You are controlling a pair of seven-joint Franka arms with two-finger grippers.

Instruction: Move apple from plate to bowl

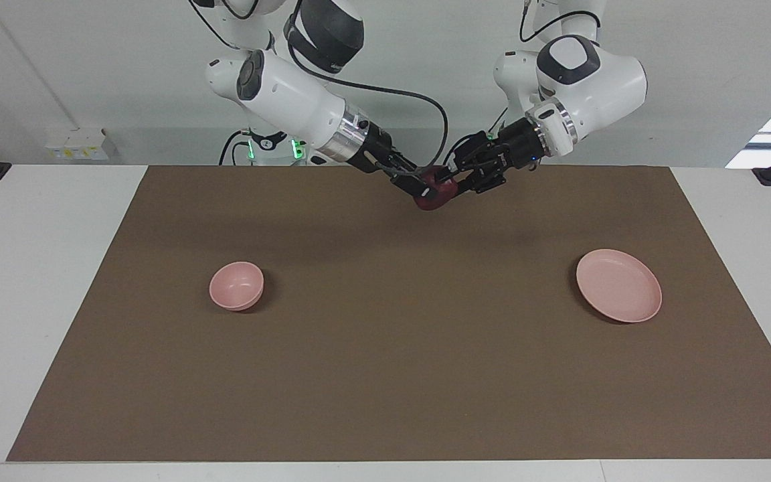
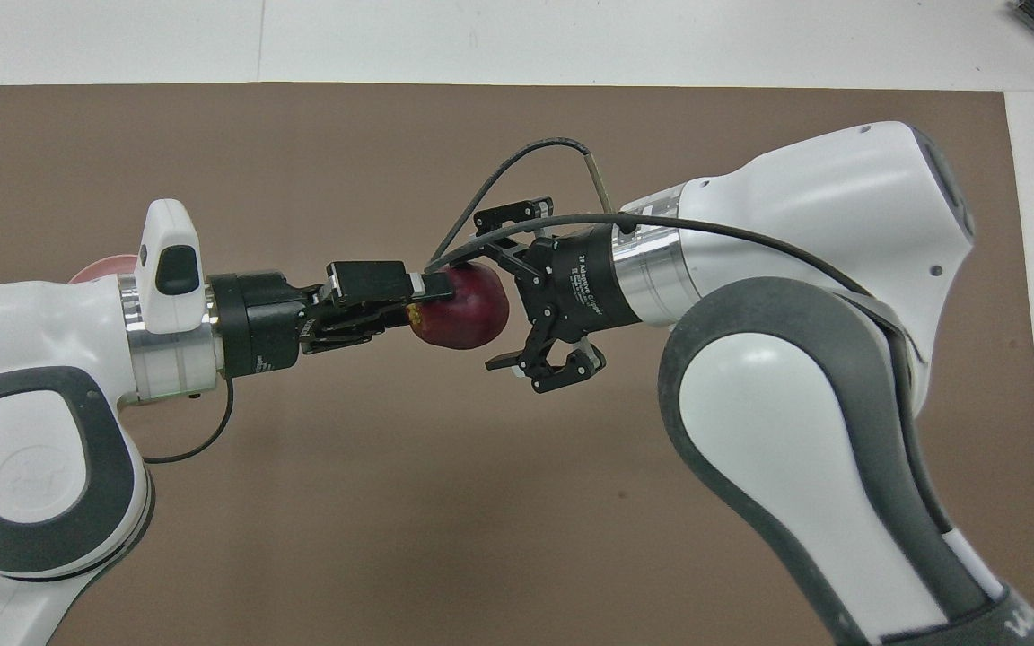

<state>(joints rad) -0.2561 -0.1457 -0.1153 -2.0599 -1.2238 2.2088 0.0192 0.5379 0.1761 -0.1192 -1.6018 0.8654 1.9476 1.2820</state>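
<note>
Apple (image 2: 460, 309): dark red, held up in the air between the two grippers, over the brown mat (image 1: 385, 375) near its middle; it is on neither the plate nor the bowl.
Left gripper (image 2: 432, 301): comes in from the left arm's end; its fingers are clamped on the apple, one finger (image 2: 432, 285) lying across the apple's top in the overhead view, the other under it.
Right gripper (image 2: 503, 301): comes in from the right arm's end and meets the apple from the other way; its fingers are spread apart, one above and one below the apple in the overhead view. Whether its fingers or palm touch the fruit, I cannot tell.
Plate (image 1: 618, 285): flat, pale pink, lies on the mat toward the left arm's end of the table, about midway between the robots' edge and the camera's edge; nothing on it. In the overhead view only a sliver of its rim shows past the left arm's wrist.
Bowl (image 1: 236, 286): small, deep, pale pink, upright on the mat toward the right arm's end, well apart from the plate and level with it; nothing in it.
Mat: brown, covers most of the white table (image 1: 37, 281).
</note>
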